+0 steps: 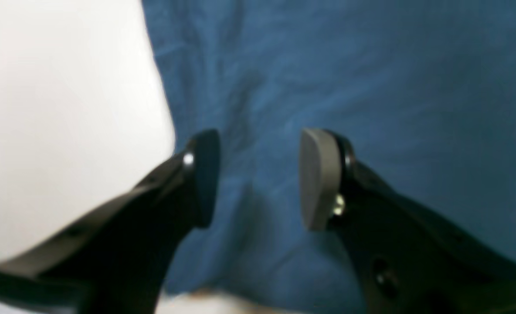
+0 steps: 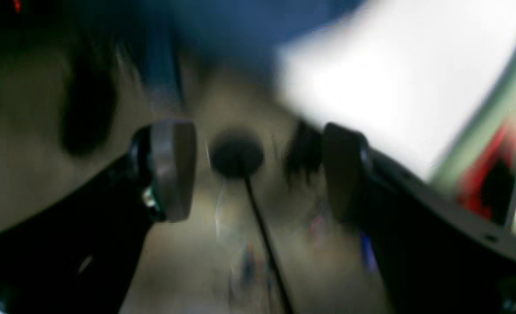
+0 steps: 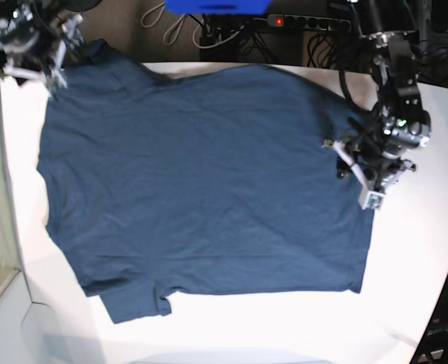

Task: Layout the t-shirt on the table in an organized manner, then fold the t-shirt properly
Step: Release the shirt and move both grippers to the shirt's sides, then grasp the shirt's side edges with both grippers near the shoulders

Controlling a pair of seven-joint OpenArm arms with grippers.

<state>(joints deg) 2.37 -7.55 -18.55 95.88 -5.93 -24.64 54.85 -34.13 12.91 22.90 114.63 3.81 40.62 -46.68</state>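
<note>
The t-shirt (image 3: 201, 182) lies spread across the white worktop (image 3: 428, 265), filling most of its middle, with one sleeve at the near left corner in the base view and a long straight edge running down the side nearest the left arm. It looks mostly flat, though soft creases run through the cloth, so I would judge the laying-out part close to done and the folding not yet begun.

The left end effector (image 1: 258, 179) hovers well above that straight edge. Its wrist view shows the two pads spread apart with blue cloth between and below them and bare worktop just to one side. Nothing is pinched. The placement makes sense: right at the border of the fabric is where an edge can be caught for a first fold or tugged to smooth the side.

The right end effector (image 2: 258, 170) is up at the far corner of the worktop, over the shirt's far corner (image 3: 95, 57). Its view is badly blurred, but the pads stand wide apart with nothing between them, only floor and a dark cable beyond. I would guess that corner is where it was wanted, since it hangs off the far edge of the worktop.
</note>
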